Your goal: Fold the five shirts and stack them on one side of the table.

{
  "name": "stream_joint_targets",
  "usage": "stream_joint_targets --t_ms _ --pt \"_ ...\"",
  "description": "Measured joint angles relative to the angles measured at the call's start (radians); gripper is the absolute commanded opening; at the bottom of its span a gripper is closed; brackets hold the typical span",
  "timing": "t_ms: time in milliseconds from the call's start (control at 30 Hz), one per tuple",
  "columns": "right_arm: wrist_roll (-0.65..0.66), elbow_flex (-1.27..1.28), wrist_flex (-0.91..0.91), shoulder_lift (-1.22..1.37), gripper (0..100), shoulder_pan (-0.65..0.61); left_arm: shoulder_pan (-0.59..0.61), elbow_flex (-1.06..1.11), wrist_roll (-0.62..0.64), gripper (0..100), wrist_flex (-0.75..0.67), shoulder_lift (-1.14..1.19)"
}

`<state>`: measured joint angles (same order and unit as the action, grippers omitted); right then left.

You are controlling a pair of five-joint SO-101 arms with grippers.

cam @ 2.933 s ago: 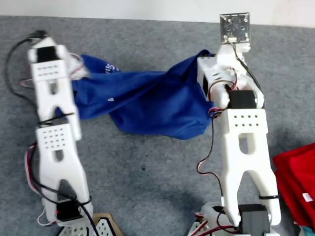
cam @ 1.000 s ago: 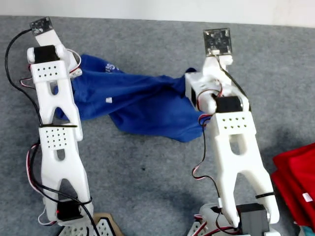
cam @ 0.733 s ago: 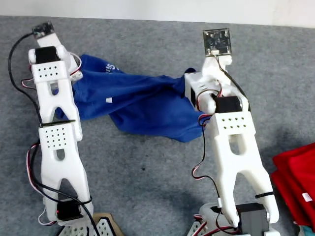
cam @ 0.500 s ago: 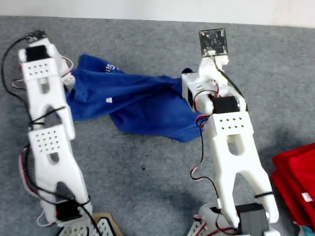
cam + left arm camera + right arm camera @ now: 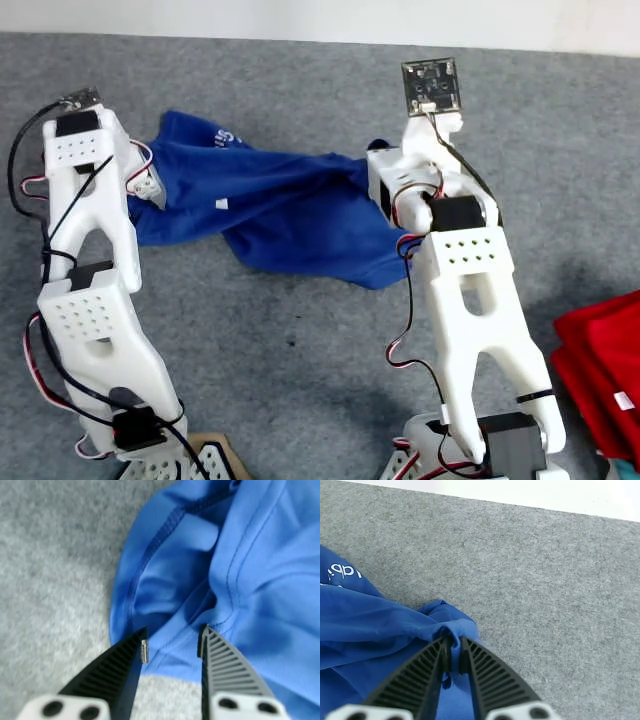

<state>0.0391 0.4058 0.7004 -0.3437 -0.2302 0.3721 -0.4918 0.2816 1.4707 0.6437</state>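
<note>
Shirt (image 5: 290, 215) on table (image 5: 300, 340), between my grippers.
My left gripper (image 5: 173, 642) at its left end, right gripper (image 5: 454, 645) opposite; pile (image 5: 605, 365) far right.

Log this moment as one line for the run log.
left gripper: open, straddling blue shirt edge | right gripper: shut on blue shirt fold | blue shirt: crumpled, unfolded | red garments: beside right arm

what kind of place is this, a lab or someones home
Most likely a robotics test bench, though the room itself is not in view. A white left arm and right arm with exposed wiring stand on a grey felt mat, with a blue shirt between them and red garments at the edge.
</note>
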Motion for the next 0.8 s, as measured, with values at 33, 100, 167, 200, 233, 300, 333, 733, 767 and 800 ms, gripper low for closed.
stream_joint_targets --t_ms 33,100,167,200,233,300,333,733,767,800 --pt "0.000 0.000 0.000 0.000 0.7 0.000 0.000 0.014 0.000 18 -0.025 0.000" --pt "0.000 0.000 0.000 0.000 0.7 0.000 0.000 0.038 0.000 18 -0.071 0.000" --pt "0.000 0.000 0.000 0.000 0.7 0.000 0.000 0.048 0.000 18 -0.094 0.000" --pt "0.000 0.000 0.000 0.000 0.7 0.000 -0.002 0.048 0.000 18 -0.100 0.000" --pt "0.000 0.000 0.000 0.000 0.7 0.000 -0.005 0.048 0.000 18 -0.101 0.000" --pt "0.000 0.000 0.000 0.000 0.7 0.000 -0.012 0.048 0.000 18 -0.106 0.005" --pt "0.000 0.000 0.000 0.000 0.7 0.000 -0.017 0.046 0.000 18 -0.106 0.017" --pt "0.000 0.000 0.000 0.000 0.7 0.000 -0.044 0.052 0.002 4 -0.106 0.044" --pt "0.000 0.000 0.000 0.000 0.7 0.000 -0.044 0.052 0.002 3 -0.106 0.044" --pt "0.000 0.000 0.000 0.000 0.7 0.000 -0.046 0.052 0.002 3 -0.106 0.044"
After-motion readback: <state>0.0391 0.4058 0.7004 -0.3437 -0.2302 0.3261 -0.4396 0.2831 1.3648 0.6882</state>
